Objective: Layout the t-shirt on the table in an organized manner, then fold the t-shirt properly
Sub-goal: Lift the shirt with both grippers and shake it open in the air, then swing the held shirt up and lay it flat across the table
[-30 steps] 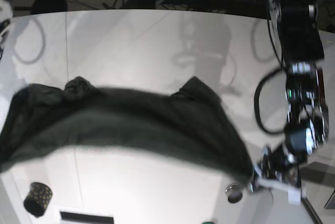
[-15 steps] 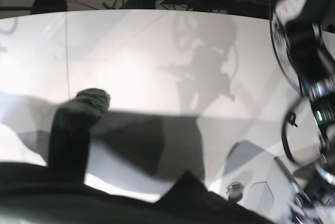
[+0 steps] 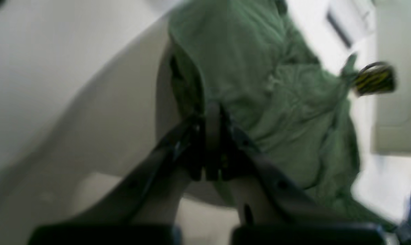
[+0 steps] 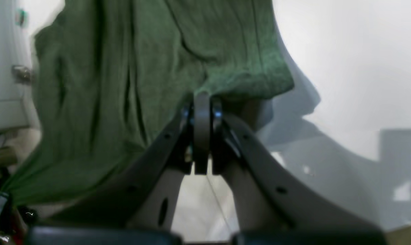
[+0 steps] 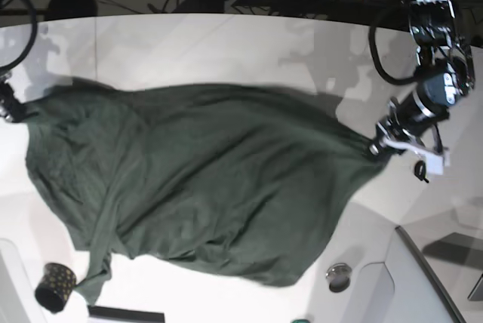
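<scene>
T-shirt (image 3: 259, 85) hung limp, its edge pinched in the clamped left gripper (image 3: 212, 136). Right gripper (image 4: 202, 112) likewise nipped soft hem. From base, fabric lay spread across the table (image 5: 226, 44), best gripped at corners.

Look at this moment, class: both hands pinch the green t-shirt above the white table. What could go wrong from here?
1. The left hand and right hand each pinch only a small bit of the t-shirt edge; it might slip out.
2. The fabric looks wrinkled and uneven, so it may settle bunched on the table.
3. Its lower corner lies by a small black-and-yellow object, which dragging could knock.
</scene>
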Tool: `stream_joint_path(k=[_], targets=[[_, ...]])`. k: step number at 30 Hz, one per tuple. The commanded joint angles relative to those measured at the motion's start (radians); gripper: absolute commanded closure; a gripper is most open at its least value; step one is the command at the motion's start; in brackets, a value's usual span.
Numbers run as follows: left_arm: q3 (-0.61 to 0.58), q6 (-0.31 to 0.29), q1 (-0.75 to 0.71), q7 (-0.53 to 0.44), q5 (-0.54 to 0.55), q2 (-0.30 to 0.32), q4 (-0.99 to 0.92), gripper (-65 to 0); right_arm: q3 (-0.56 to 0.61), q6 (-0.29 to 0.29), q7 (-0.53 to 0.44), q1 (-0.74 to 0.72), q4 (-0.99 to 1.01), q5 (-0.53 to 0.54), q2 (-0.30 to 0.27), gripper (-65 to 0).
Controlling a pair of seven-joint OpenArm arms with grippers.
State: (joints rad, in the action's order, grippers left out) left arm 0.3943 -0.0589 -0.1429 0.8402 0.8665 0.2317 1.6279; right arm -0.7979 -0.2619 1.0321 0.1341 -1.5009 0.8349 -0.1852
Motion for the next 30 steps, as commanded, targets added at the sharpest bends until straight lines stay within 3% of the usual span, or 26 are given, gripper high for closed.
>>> stream_joint_path(k=[1,4,11,21,27,30], targets=[[0.009,-0.028,0.001,-0.019,-0.003,0.013,0.005,0.0,-0.007,-0.037,-0.019,-0.001,-0.019,-0.002,-0.012,0.0],[0.010,-0.048,-0.025,-0.019,-0.071,0.011,-0.027,0.0,-0.008,-0.073,-0.009,0.014,-0.019,-0.050,0.014,0.0],[0.001,-0.049,-0.050,-0.020,-0.149,0.011,-0.081,0.0,-0.016,-0.076,-0.023,0.063,-0.017,-0.062,0.026,0.0],[0.010,-0.049,-0.114,-0.015,-0.160,0.019,0.047,0.0,-0.061,-0.076,-0.019,0.101,-0.069,-0.061,0.022,0.0],[-0.001,-0.049,-0.176,-0.017,-0.163,0.015,-0.010,0.0,-0.096,-0.081,-0.020,0.097,0.092,-0.134,0.002,0.0],[0.001,-0.049,-0.203,-0.020,-0.163,0.015,-0.033,0.0,-0.093,-0.084,-0.074,0.080,0.164,-0.180,0.000,0.0]])
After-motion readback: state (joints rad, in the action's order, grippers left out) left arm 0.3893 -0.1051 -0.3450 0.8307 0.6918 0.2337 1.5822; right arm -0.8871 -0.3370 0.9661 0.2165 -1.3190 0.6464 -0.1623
